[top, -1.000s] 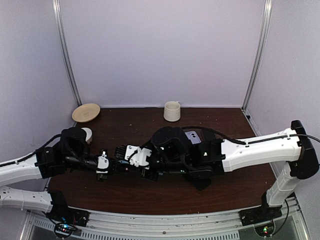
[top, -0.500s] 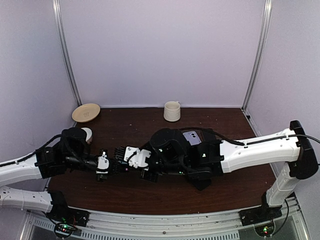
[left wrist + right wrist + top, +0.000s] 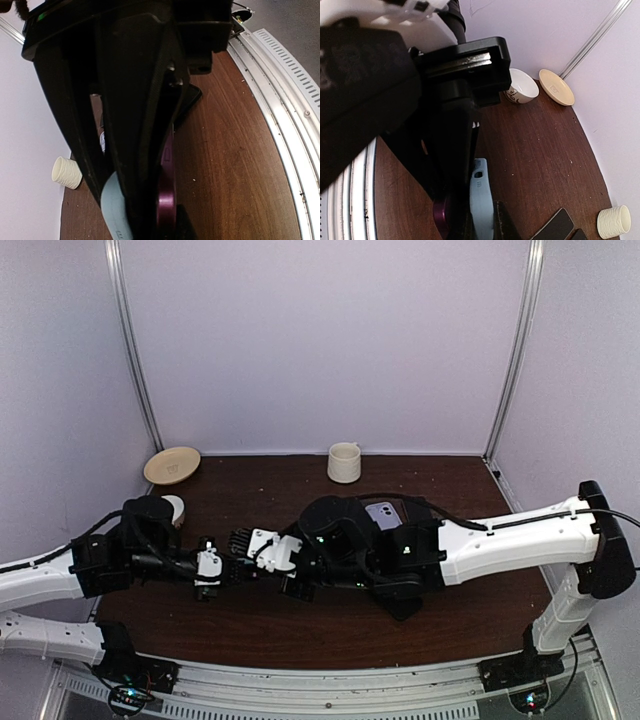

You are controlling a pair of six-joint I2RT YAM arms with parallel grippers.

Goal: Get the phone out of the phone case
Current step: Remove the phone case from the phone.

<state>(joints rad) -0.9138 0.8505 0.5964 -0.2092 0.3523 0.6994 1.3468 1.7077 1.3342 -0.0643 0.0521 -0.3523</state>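
left claw (image 3: 222, 565): closed. Its tip sits tight on the purple edge, so I read it as pinching the phone (image 3: 166, 192).
right claw (image 3: 255, 555): closed. Its tip sits tight on the pale blue piece with button cut-outs, so I read it as pinching the case (image 3: 481, 200).
phone + case: clamped where the two claws meet, nearer the arm bases than the cup (image 3: 344, 462) and to its left. They clear the worktop (image 3: 250, 490).
gap: both wrist views show a dark strip between purple and blue. Can't tell if it's a finger or the phone's face.
done: both grips look set, one per part.
not done: phone isn't out; purple and blue run side by side, close together.
left to do: peel the case off and get the phone fully free.
progress: early-to-mid, my guess.
risk: thin edge pinches could slip when the pull starts.
other: lavender slab (image 3: 383, 512) with a lens spot, just right of the cup on the base side. Can't tell what it is.
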